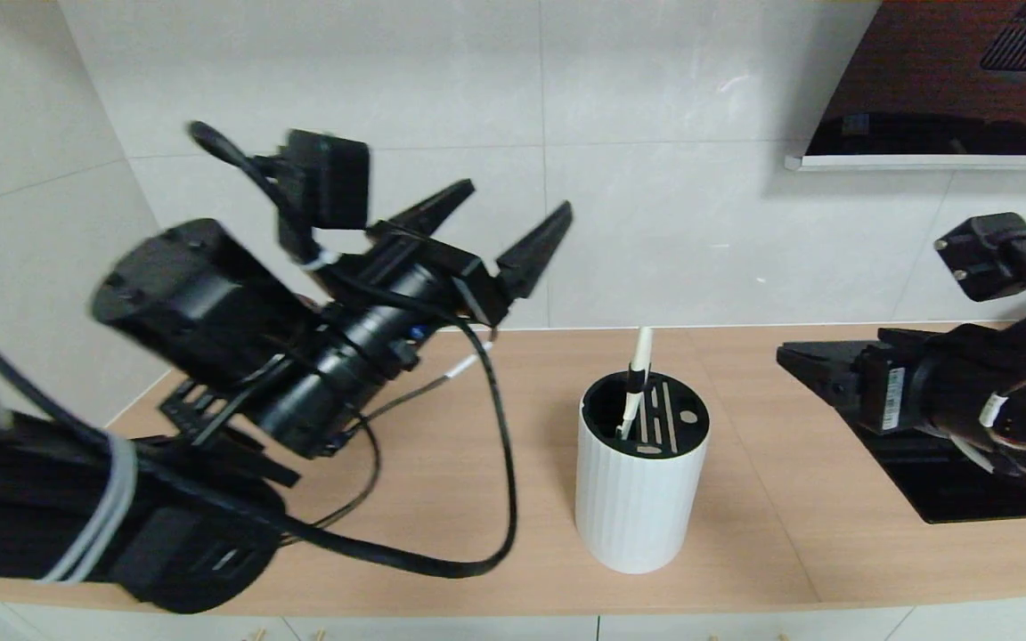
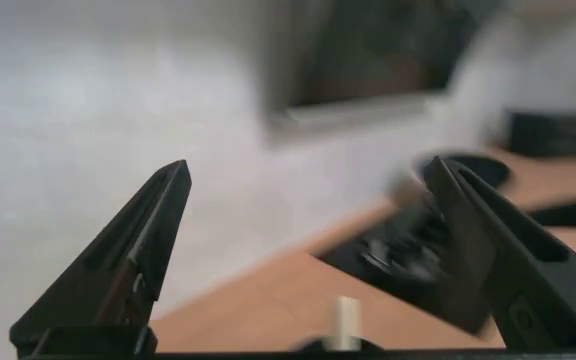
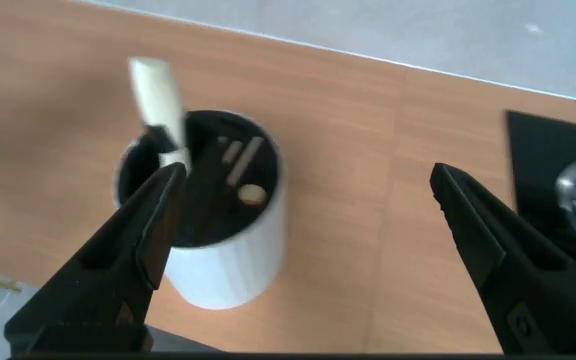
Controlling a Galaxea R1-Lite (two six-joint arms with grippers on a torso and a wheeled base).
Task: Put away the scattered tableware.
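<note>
A white ribbed utensil holder (image 1: 640,499) with a black slotted top stands on the wooden counter (image 1: 442,481). One white-handled utensil (image 1: 637,378) stands upright in its round opening. My left gripper (image 1: 517,196) is open and holds nothing. It is raised high above the counter, to the left of the holder, and points toward the wall. My right gripper (image 3: 308,172) is open too, with nothing between its fingers. It hovers to the right of the holder (image 3: 218,250), and the utensil handle (image 3: 158,95) rises beside one finger.
A black cooktop (image 1: 967,490) lies on the counter at the right, under my right arm. A dark range hood (image 1: 940,98) hangs on the tiled wall at upper right. Loose cables (image 1: 486,534) from the left arm droop over the counter's front left.
</note>
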